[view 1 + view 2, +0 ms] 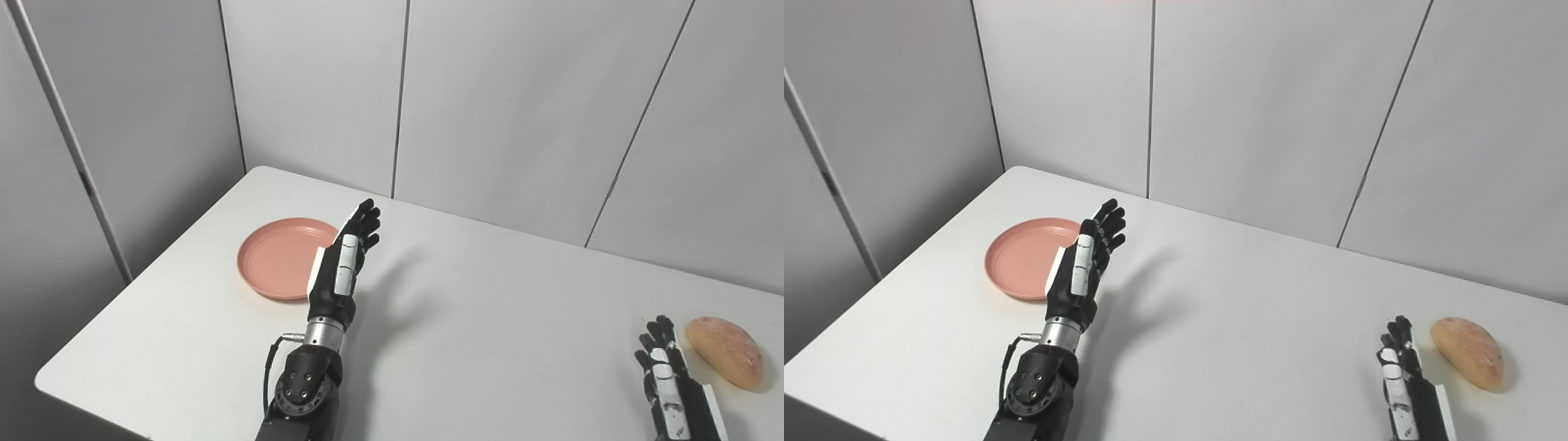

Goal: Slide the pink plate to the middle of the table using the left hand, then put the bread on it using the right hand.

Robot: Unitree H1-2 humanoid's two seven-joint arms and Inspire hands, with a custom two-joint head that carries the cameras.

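The pink plate (278, 257) lies flat on the left part of the white table (490, 318). My left hand (344, 263) is raised edge-on just right of the plate, over its right rim, fingers straight and apart, holding nothing. Whether it touches the rim I cannot tell. The bread (726, 350), a golden oval loaf, lies near the table's right edge. My right hand (667, 373) rests low at the bottom right, just left of the bread, fingers extended, empty and apart from the loaf.
Grey wall panels (502, 104) stand close behind the table's far edge. The table's left corner (43, 383) and front edge are near the left arm. Bare table surface lies between plate and bread.
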